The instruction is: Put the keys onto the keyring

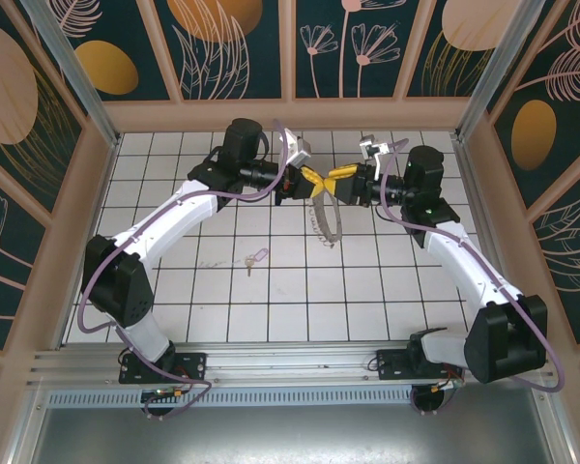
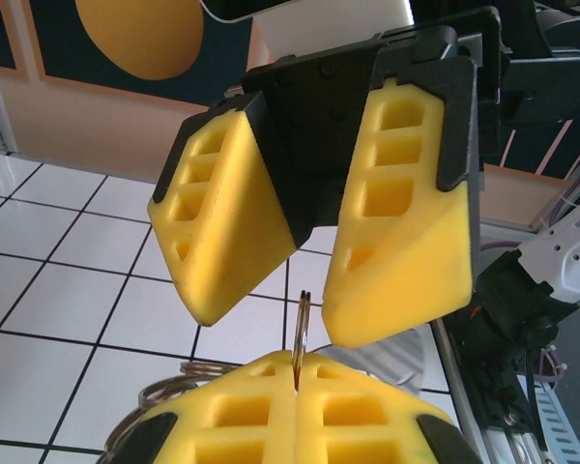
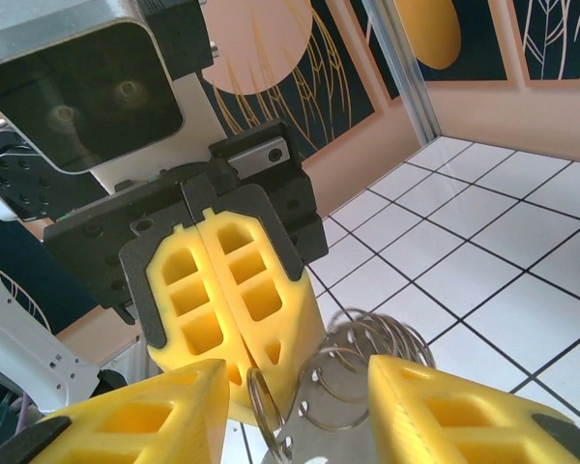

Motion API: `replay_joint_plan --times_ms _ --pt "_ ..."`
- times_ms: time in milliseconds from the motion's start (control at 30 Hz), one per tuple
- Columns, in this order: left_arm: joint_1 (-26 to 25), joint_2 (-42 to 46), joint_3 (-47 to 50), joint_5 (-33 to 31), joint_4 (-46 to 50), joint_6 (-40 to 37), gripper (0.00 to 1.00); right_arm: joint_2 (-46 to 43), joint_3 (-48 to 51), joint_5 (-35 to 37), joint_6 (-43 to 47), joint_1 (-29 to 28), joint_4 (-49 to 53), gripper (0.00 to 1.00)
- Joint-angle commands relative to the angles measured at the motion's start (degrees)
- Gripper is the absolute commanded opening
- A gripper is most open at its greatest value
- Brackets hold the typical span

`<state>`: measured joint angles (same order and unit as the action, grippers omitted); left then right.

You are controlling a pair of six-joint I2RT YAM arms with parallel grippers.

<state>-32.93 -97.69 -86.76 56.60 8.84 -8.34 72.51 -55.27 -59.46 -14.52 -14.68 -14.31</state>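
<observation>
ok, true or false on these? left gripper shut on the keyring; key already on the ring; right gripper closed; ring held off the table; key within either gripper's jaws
1. The left gripper is shut on the keyring. True.
2. The key is already on the keyring. False: it lies loose on the tiled table, apart from the ring.
3. The right gripper is closed. False: its jaws stand apart, facing the left gripper, with the ring's wire between them.
4. The keyring is held off the table. True: it hangs from the left gripper.
5. The key is within a gripper's jaws. False: neither gripper is near it.
</observation>
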Motion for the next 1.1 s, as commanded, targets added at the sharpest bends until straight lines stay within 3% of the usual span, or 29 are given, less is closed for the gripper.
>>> replay_joint_plan --times_ms 0,200,367,467,533,600,767,900,1067 --pt "0.41 -0.15 -2.49 2.18 -0.05 -1.07 0.00 -1.13 -0.19 -0.13 1.86 -0.43 0.24 0.39" --pt "0.45 -0.14 -2.91 2.20 0.12 -0.79 0.00 -2.02 0.59 0.00 2.46 -0.44 0.94 0.26" --pt "0.43 -1.94 -3.28 2.48 0.56 -0.70 0.00 -2.11 0.76 0.26 2.14 -0.43 -0.05 0.00" --pt "0.41 -1.72 -2.78 1.30 -0.86 0.79 0.00 -2.27 1.48 1.49 1.33 -0.29 -2.14 0.00" --pt "0.41 -0.97 -1.17 -0.64 -4.28 3.54 0.16 -2.51 2.61 1.94 -0.65 0.11 -6.07 0.00" --pt "0.54 1.78 1.99 -4.09 -10.79 7.89 0.24 -2.96 4.03 2.62 -3.05 0.59 -10.81 0.00" --pt "1.34 9.64 12.37 -16.46 -28.26 17.43 0.53 -3.69 7.71 4.16 -10.09 1.64 -24.96 0.00" --pt "1.44 13.54 15.06 -25.12 -32.01 19.96 0.77 -3.69 8.64 5.53 -13.92 1.62 -33.29 0.00" --pt "1.53 13.32 12.08 -29.58 -29.94 19.87 0.78 -3.07 8.62 8.08 -18.04 1.14 -43.46 0.00"
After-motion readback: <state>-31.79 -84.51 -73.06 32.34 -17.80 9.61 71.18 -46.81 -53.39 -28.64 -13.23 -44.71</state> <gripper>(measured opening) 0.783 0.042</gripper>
